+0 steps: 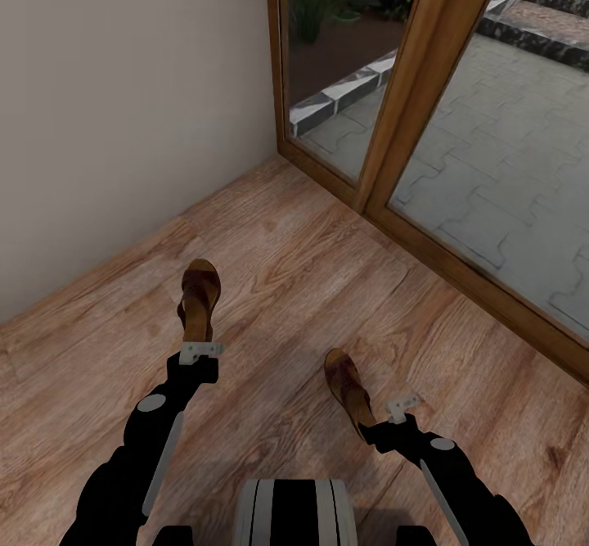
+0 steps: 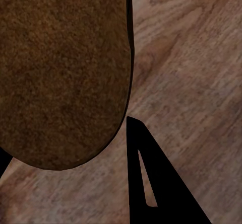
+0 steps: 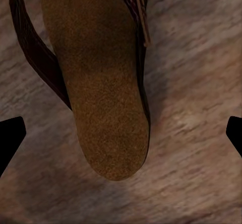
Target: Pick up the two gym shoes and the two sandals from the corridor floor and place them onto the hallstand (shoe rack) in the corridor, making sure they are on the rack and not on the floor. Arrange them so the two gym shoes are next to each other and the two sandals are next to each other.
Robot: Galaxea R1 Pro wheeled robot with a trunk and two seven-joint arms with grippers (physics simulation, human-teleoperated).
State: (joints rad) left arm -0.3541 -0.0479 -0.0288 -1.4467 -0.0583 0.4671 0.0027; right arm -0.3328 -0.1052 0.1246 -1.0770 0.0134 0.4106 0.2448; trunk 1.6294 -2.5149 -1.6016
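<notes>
Two dark brown sandals with tan insoles are in view, the right one on the wood-plank corridor floor [image 1: 294, 284], the left one held up off it. The left sandal [image 1: 199, 294] has its heel in my left gripper [image 1: 200, 351]. In the left wrist view its insole [image 2: 60, 73] looms close, one black finger [image 2: 151, 183] presses its edge, and the other finger peeks out at its far side, so the gripper is shut on it. The right sandal [image 1: 347, 384] has its heel [image 3: 108, 133] between the wide-apart fingers [image 3: 10, 138] of my open right gripper [image 1: 391, 412], touching neither. The gym shoes and the hallstand are out of view.
A plain beige wall [image 1: 123, 104] stands to the left and ahead. A wood-framed glass door [image 1: 425, 96] runs along the right, with grey paving outside. My trunk [image 1: 290, 513] shows at the bottom centre.
</notes>
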